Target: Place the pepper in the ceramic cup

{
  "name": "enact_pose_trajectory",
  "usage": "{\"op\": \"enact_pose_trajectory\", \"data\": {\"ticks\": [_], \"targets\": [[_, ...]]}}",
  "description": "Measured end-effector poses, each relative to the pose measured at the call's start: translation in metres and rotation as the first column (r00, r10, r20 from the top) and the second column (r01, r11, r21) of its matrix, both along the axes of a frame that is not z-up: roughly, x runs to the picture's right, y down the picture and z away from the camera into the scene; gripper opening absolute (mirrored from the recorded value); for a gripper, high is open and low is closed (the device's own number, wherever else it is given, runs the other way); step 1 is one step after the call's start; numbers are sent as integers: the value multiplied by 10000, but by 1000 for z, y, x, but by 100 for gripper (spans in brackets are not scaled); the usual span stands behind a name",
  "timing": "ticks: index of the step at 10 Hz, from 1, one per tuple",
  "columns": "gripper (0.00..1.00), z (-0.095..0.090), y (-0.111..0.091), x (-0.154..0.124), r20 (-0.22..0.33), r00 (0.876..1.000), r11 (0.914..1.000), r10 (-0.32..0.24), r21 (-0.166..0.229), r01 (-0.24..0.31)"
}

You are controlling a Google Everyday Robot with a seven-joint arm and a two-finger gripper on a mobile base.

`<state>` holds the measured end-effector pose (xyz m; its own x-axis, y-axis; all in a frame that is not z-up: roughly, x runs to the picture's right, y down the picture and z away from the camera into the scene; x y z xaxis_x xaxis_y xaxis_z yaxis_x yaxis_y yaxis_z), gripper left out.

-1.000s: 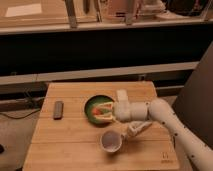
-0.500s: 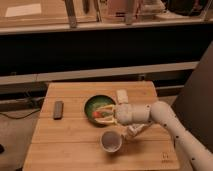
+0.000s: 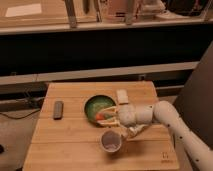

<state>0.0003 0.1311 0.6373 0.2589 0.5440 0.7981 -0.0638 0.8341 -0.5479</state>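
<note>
Status: the task is partly done, as far as you can judge from this view.

- The gripper (image 3: 105, 117) shows over the near right rim of the green bowl (image 3: 96, 106), on the end of the arm (image 3: 150, 114), which reaches in from your right.
- The pepper (image 3: 102, 117) shows as a small orange-red spot right at the gripper's tip, over the bowl's near edge. The fingers (image 3: 111, 110) appear clenched around the pepper. Read the pick-up as made, though you cannot tell whether the pepper is lifted clear of the bowl or only resting on its rim.
- The ceramic cup (image 3: 111, 141) stands upright on the tabletop (image 3: 75, 145), near the bowl on its front side and just below the gripper. Nothing orange shows in its dark inside, so the placing is not yet done.

Left to do, by your reckoning: carry the pepper the short way toward the cup, centre it over the opening, lower it and let go. The cup mouth is small, so watch the alignment.

Other items:
- A pale block (image 3: 122, 96) lies just behind the bowl on the right.
- A dark flat object (image 3: 58, 109) lies well apart on the left.

Writing: you can read no brand or label on any item. A small dark mark (image 3: 164, 155) sits near the tabletop's front right corner and is not legible.
</note>
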Motion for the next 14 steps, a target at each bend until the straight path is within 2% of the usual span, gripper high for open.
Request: {"op": "enact_pose_trajectory", "data": {"ticks": [9,14], "targets": [[0,-7,18,-8,168,9996,9983,-217,-529,226],[0,-1,35,-13,227,9995,9970,-236,-735,252]]}}
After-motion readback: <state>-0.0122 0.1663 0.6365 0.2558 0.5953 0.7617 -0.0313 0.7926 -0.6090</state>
